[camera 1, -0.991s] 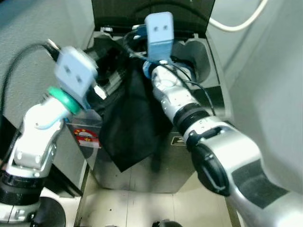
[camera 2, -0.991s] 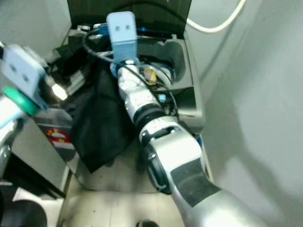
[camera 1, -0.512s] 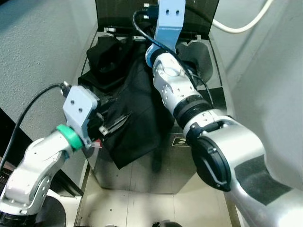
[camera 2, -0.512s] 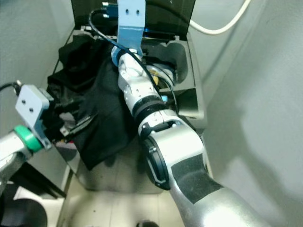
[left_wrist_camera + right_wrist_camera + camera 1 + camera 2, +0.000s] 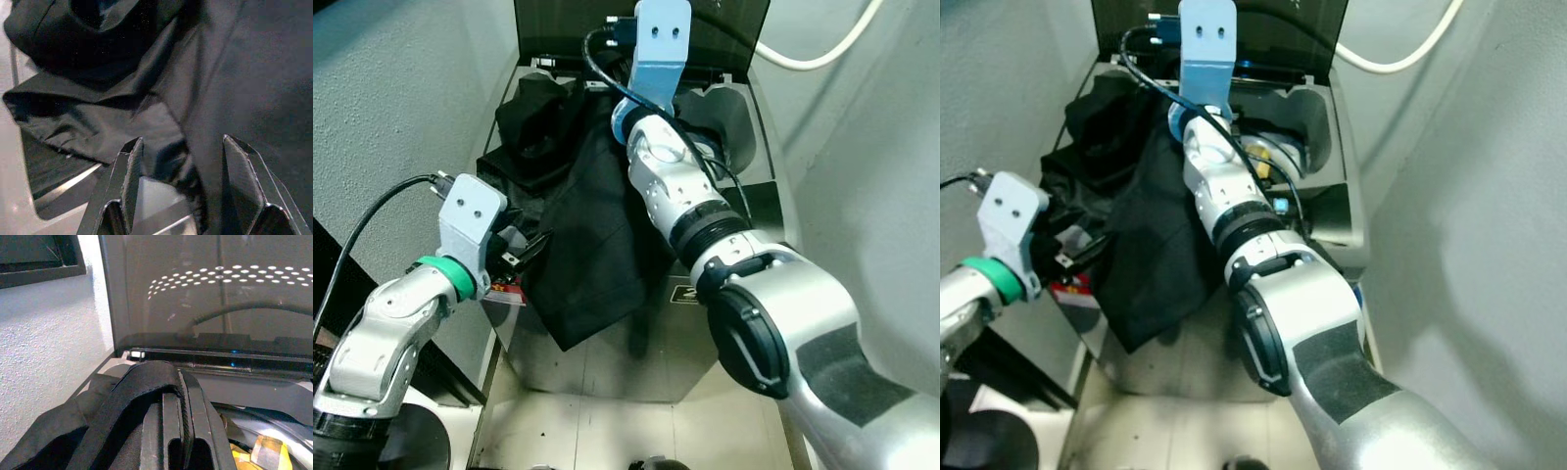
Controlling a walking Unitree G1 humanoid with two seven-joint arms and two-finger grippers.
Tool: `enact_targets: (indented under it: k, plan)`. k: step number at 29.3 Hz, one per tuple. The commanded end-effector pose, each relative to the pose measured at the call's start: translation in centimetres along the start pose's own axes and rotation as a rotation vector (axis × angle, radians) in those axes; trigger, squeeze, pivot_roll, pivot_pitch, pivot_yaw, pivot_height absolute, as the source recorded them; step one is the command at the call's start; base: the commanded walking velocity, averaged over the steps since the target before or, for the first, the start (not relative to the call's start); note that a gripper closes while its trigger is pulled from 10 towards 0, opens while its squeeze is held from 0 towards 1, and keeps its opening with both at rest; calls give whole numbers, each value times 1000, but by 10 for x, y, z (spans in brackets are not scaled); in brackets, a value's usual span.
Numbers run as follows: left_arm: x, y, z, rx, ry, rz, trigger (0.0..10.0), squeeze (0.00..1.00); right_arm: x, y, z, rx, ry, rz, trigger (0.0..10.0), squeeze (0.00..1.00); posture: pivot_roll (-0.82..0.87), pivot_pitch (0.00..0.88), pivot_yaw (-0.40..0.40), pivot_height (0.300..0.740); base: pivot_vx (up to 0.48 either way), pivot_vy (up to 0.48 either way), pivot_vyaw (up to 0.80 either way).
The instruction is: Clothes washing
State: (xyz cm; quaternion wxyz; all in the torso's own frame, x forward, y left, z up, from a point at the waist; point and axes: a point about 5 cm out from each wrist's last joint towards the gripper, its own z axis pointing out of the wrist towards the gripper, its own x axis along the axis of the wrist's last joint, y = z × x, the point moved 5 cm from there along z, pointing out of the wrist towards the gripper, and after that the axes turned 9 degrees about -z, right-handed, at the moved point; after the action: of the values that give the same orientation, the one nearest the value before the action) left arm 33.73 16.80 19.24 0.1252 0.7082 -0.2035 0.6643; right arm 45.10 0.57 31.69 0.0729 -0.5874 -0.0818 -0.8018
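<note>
The right wrist view shows the right end effector [image 5: 173, 431] clamped on a fold of the black garment [image 5: 592, 235], with the washing machine's raised lid [image 5: 205, 293] behind it. The left wrist view shows the left end effector [image 5: 178, 188] spread wide just above the same cloth. From the head, the garment drapes over the washing machine's [image 5: 607, 352] front edge. Grey walls [image 5: 391, 108] stand close on both sides, and a pale floor [image 5: 626, 431] lies below.

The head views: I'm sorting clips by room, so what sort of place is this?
Probably a laundry corner: a top-loading washing machine with its lid up, black clothes draped over its rim, between plain walls.
</note>
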Motion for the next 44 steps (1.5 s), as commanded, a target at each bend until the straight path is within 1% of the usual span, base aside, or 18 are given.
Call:
enact_targets:
  k: [1, 5, 6, 7, 8, 9, 10, 11, 18, 23, 27, 29, 34, 38, 39, 40, 42, 44]
  plan:
    - [-10, -8, 2, 38, -42, -14, 10000, 0, 2, 3, 1, -9, 8, -1, 10000, 0, 79, 0, -9, 740, 0, 0, 0]
    - [-18, -12, 6, 45, -75, -4, 10000, 0, 2, 3, 1, -10, 7, 2, 10000, 0, 75, 1, -8, 740, 0, 0, 0]
    - [-20, -14, 7, 49, -81, 14, 9569, 0, 2, 3, 1, -10, 6, 2, 10000, 0, 73, 2, -7, 740, 0, 0, 0]
    - [-20, -14, 7, 49, -81, 14, 9569, 0, 2, 3, 1, -10, 6, 2, 10000, 0, 73, 2, -7, 740, 0, 0, 0]
    - [-21, -15, 9, 52, -83, 29, 6471, 0, 1, 4, 1, -11, 6, 2, 10000, 0, 72, 2, -7, 740, 0, 0, 0]
    - [-21, -15, 9, 52, -83, 29, 6471, 0, 1, 4, 1, -11, 6, 2, 10000, 0, 72, 2, -7, 740, 0, 0, 0]
    - [-22, -17, 10, 57, -89, 51, 2196, 0, 1, 4, 1, -12, 6, 3, 10000, 0, 72, 4, -5, 740, 0, 0, 0]
    - [-23, -18, 11, 55, -91, 63, 0, 0, 1, 5, 1, -14, 5, 4, 10000, 0, 71, 4, -4, 740, 0, 0, 0]
    - [-20, -17, 12, 40, -82, 109, 0, 0, 0, 6, 0, -18, 3, 8, 10000, 0, 70, 8, -3, 740, 0, 0, 0]
    - [-19, -16, 13, 35, -73, 122, 0, 0, 0, 6, 0, -18, 2, 9, 10000, 0, 70, 8, -3, 740, 0, 0, 0]
    - [-10, -13, 15, 24, -26, 172, 0, 0, 1, 6, 0, -20, 7, 17, 10000, 0, 68, 9, -1, 740, 0, 0, 0]
    - [-10, -13, 15, 24, -26, 172, 0, 0, 1, 6, 0, -20, 7, 17, 10000, 0, 68, 9, -1, 740, 0, 0, 0]
    - [1, -9, 17, 9, 28, 200, 0, 0, 7, 7, 1, -18, 32, 41, 10000, 0, 67, 10, 0, 740, 0, 0, 0]
    - [20, -6, 19, 4, 111, 239, 0, 0, 23, -2, 2, 63, 111, 70, 10000, 0, 63, 13, -1, 740, 0, 0, 0]
    - [20, -6, 19, 4, 111, 239, 0, 0, 23, -2, 2, 63, 111, 70, 10000, 0, 63, 13, -1, 740, 0, 0, 0]
    - [31, -2, 20, 0, 158, 261, 0, 0, 30, -6, 1, 106, 152, 73, 10000, 0, 58, 16, -1, 740, 0, 0, 0]
    - [31, -2, 20, 0, 158, 261, 0, 0, 30, -6, 1, 106, 152, 73, 10000, 0, 58, 16, -1, 740, 0, 0, 0]
    - [59, 7, 24, -6, 275, 328, 0, 0, 45, -12, -3, 206, 244, 83, 10000, 0, 48, 16, 0, 740, 0, 0, 0]
